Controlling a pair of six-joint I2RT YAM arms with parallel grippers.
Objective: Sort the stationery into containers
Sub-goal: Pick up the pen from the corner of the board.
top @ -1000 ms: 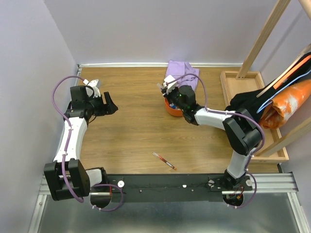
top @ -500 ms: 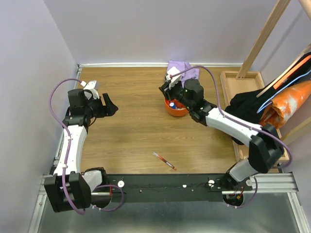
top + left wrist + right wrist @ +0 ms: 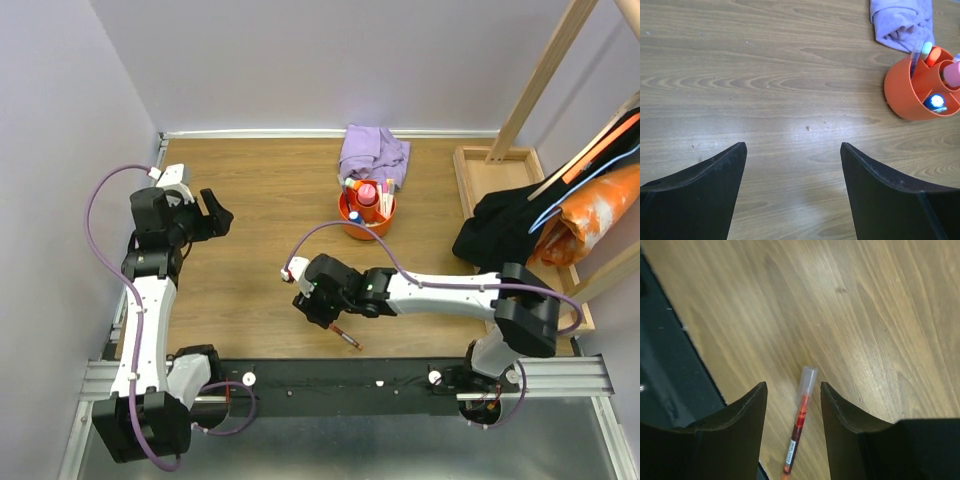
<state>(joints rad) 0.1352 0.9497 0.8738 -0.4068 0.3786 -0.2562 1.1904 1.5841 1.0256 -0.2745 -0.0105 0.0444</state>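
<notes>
Slim red pen point(image 3: 799, 427), cap seemingly clear, lies framed by the spread right gripper point(image 3: 792, 386)

You have a crumpled lilac cloth point(image 3: 373, 152) lying at the far edge of the wooden table point(image 3: 270, 230). On your right sits a shallow wooden tray point(image 3: 478, 162). Black fabric point(image 3: 500, 225) is draped over it, an orange-and-white bundle point(image 3: 598, 205) touches that, and wooden slats point(image 3: 545, 75) lean above.
</notes>
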